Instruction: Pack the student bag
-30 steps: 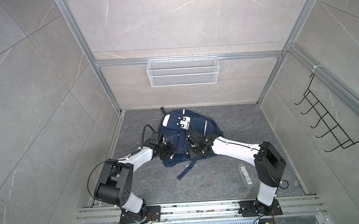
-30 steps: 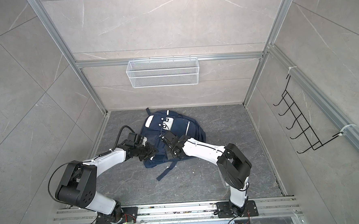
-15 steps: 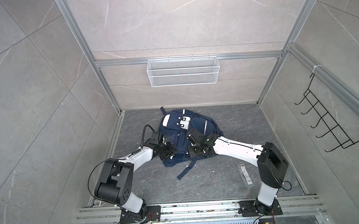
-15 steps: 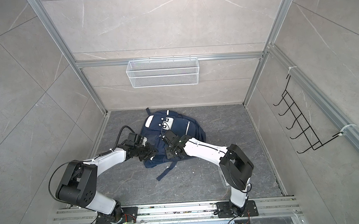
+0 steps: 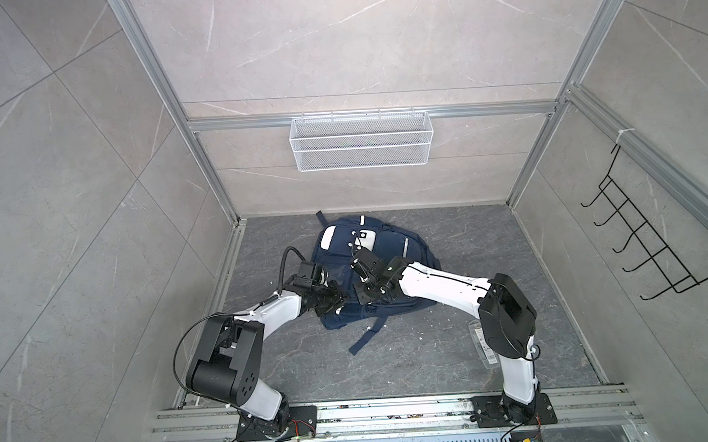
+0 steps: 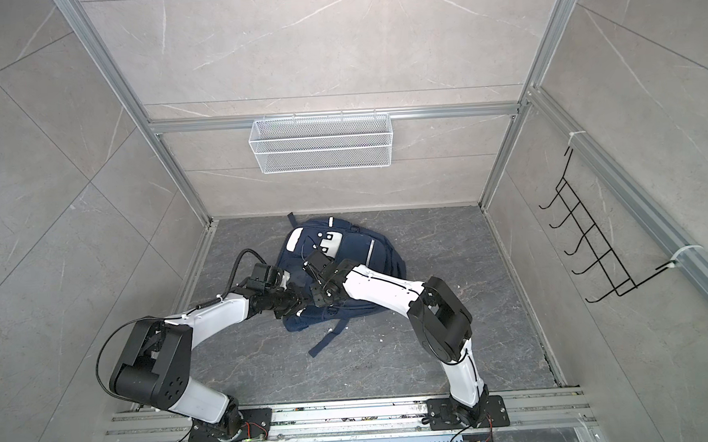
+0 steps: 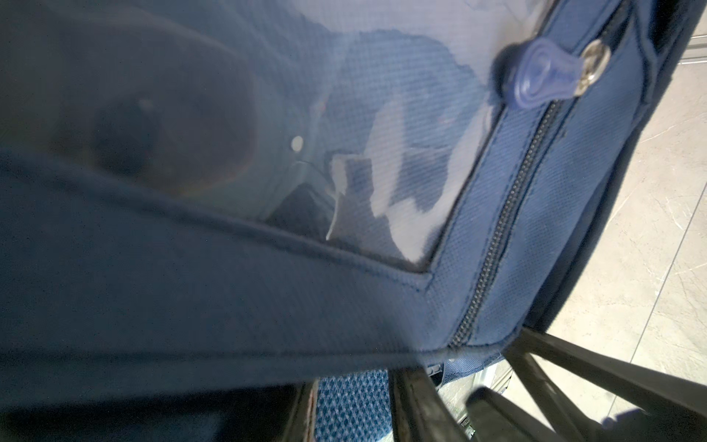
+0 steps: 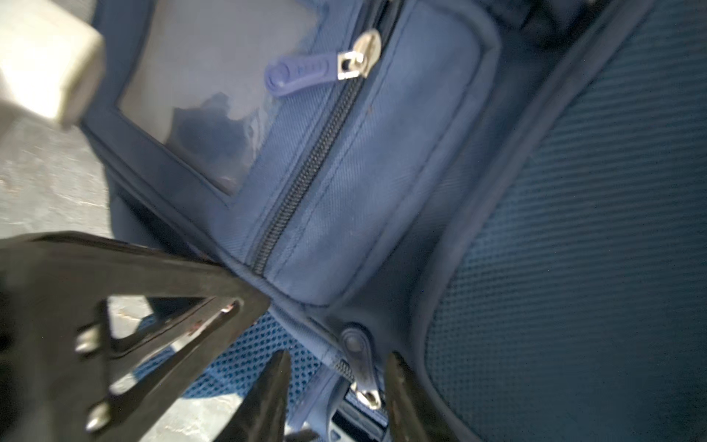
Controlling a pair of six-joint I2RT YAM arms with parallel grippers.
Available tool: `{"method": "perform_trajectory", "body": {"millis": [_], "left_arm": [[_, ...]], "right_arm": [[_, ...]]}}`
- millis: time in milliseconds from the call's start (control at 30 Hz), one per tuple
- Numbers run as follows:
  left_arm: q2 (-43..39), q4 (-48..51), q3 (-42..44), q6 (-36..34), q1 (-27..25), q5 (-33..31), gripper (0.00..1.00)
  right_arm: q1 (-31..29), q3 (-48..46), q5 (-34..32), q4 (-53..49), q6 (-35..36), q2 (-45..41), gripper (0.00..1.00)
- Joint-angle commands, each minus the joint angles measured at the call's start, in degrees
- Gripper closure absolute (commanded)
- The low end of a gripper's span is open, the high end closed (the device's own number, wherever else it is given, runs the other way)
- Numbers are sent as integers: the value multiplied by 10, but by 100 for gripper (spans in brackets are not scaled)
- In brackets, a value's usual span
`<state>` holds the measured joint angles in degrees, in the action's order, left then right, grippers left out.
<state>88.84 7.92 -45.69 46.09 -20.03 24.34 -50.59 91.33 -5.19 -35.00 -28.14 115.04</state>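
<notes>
The student bag (image 5: 387,245) (image 6: 354,251), navy blue with white patches, lies flat at the back middle of the floor. Both grippers meet at its near left corner. My left gripper (image 5: 335,303) (image 7: 352,405) is part open at the bag's fabric edge, and blue mesh shows between its fingers (image 7: 413,402). My right gripper (image 5: 360,296) (image 8: 336,398) stands open right beside it. A blue zipper pull (image 8: 359,363) lies loose between its fingers (image 8: 267,398). A second zipper pull (image 8: 302,72) rests by the clear window pocket (image 8: 214,95).
A dark strap (image 5: 366,337) trails from the bag toward the front. A clear flat strip (image 5: 483,344) lies on the floor near the right arm's base. A white wire basket (image 5: 361,147) hangs on the back wall. A black hook rack (image 5: 653,248) hangs on the right wall.
My right gripper has opened from shut, letting go of the zipper pull. Its arm shifted slightly. The left gripper and the bag have stayed still.
</notes>
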Motion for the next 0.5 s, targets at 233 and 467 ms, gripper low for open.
{"method": "perform_trajectory", "body": {"millis": [233,467], "left_arm": [[-10,8,13,5,8,-11,66],[-11,5,18,6,8,-10,66]], "right_arm": [[-20,31,-77,-55,26,27,68],[-22,41,-83,-55,35,32,83]]}}
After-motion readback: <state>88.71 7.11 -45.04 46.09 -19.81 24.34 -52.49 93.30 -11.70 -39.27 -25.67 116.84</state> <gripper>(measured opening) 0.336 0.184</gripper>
